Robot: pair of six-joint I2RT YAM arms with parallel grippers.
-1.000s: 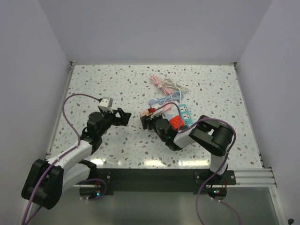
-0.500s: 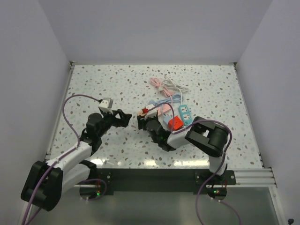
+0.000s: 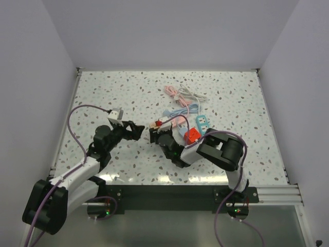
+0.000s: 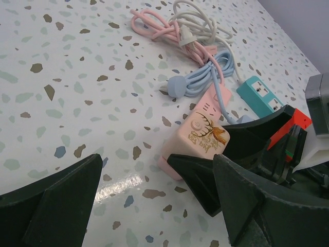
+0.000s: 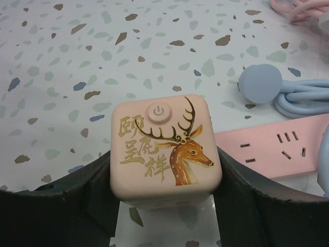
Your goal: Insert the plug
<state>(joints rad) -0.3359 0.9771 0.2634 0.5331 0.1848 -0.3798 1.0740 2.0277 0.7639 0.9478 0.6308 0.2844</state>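
Observation:
My right gripper [image 5: 165,177] is shut on a pink cube socket [image 5: 165,149] with a deer picture and a power button, held just above the table. The cube also shows in the left wrist view [image 4: 201,137] and the top view [image 3: 156,125]. My left gripper [image 4: 154,206] is open and empty, just left of the cube, its jaws wide apart; in the top view it [image 3: 135,130] faces my right gripper [image 3: 154,135]. A round blue plug [image 5: 259,84] on a blue cable lies on the table behind the cube, also in the left wrist view [image 4: 177,85].
A pink power strip [image 5: 280,146] lies right of the cube. A teal power strip [image 4: 259,94] lies farther right. Coiled pink cable [image 4: 154,23] and white cable [image 4: 198,18] with a white plug sit at the back. The blue cable bundle [image 3: 182,109] lies mid-table.
My right arm has carried the pink cube leftward, closer to my left gripper. The left gripper has stayed open and shifted only slightly.

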